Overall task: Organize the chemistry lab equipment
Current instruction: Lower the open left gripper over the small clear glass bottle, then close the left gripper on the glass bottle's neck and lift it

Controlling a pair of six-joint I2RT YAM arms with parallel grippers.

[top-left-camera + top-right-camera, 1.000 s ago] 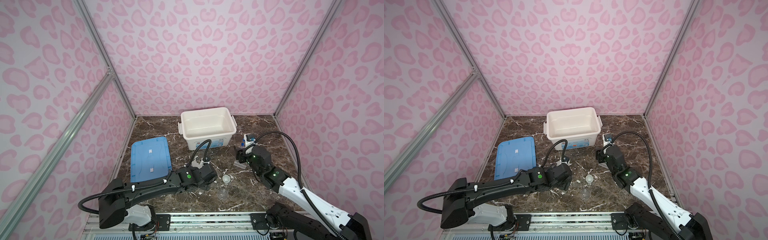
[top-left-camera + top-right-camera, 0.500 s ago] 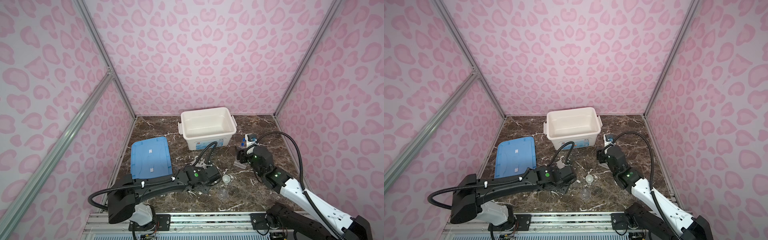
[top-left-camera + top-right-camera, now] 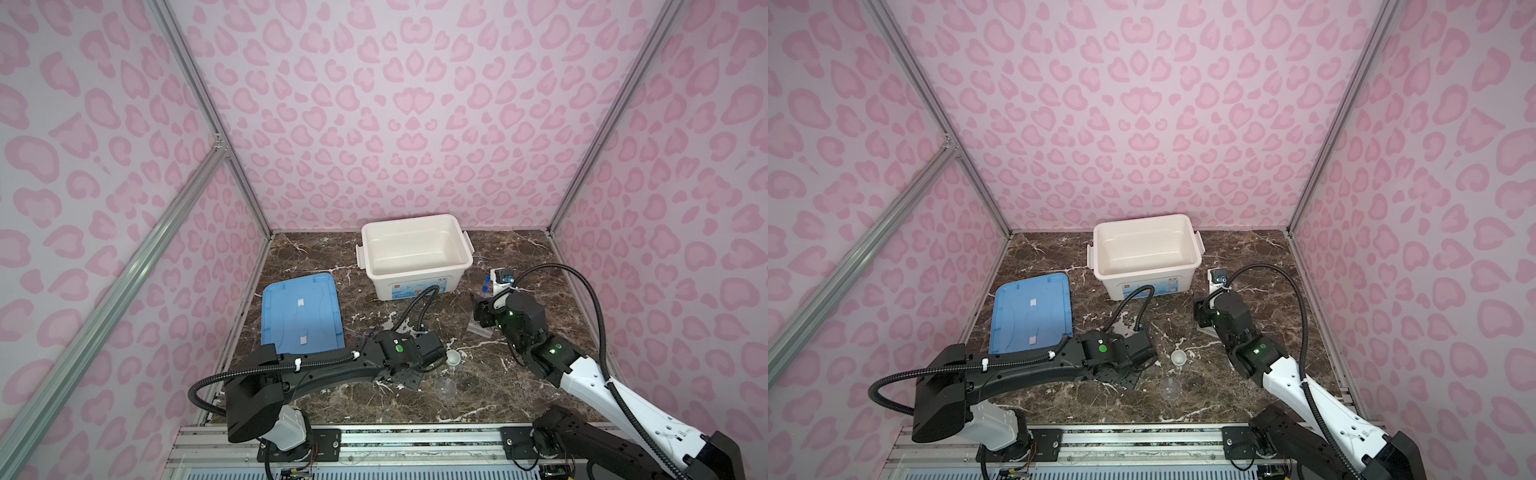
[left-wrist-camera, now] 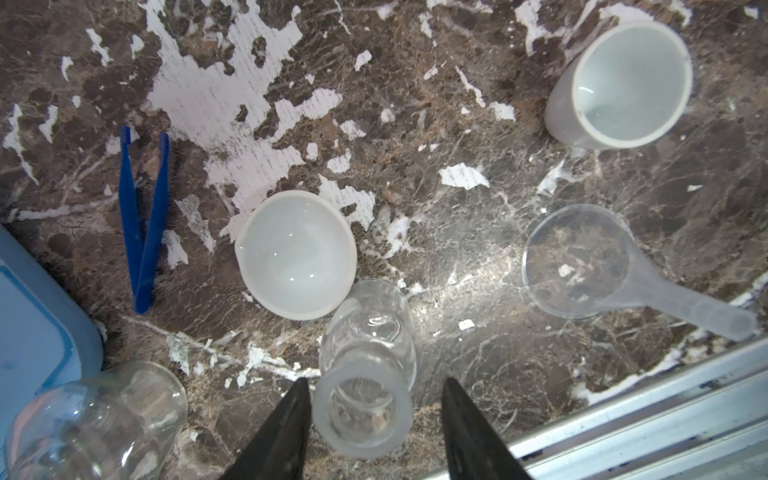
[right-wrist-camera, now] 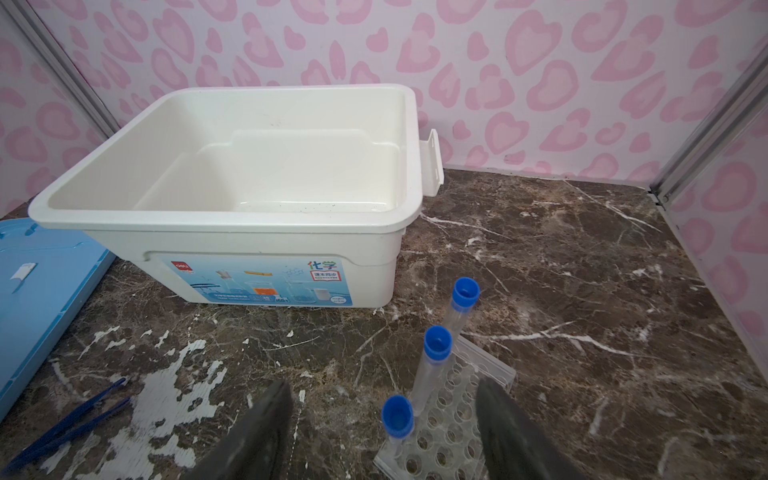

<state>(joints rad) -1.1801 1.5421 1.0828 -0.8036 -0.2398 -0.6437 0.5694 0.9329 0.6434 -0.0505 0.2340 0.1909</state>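
My left gripper [image 4: 376, 382] stands open astride a small clear glass flask [image 4: 365, 374] standing on the marble. One finger touches the flask's rim and the other stands a little apart. Beyond it lie a shallow white bowl [image 4: 297, 253], dark blue tweezers [image 4: 143, 220], a deeper white bowl [image 4: 619, 83] [image 3: 453, 357] and another clear glass beaker [image 4: 95, 419]. My right gripper [image 5: 384, 399] is open well above the clear holed rack [image 5: 453, 415] [image 3: 480, 326]. Three blue-capped test tubes [image 5: 437, 340] stand in the rack, the nearest one below the fingers.
The large white bin [image 3: 415, 218] [image 5: 249, 237] stands at the back centre. The flat blue lid [image 3: 301, 311] lies on the left. A clear long-handled scoop [image 4: 582, 262] [image 3: 446, 388] lies near the front rail [image 4: 623, 415].
My left arm has come down a little over the small glassware, and its jaws have narrowed around the flask. The right arm has stayed still.
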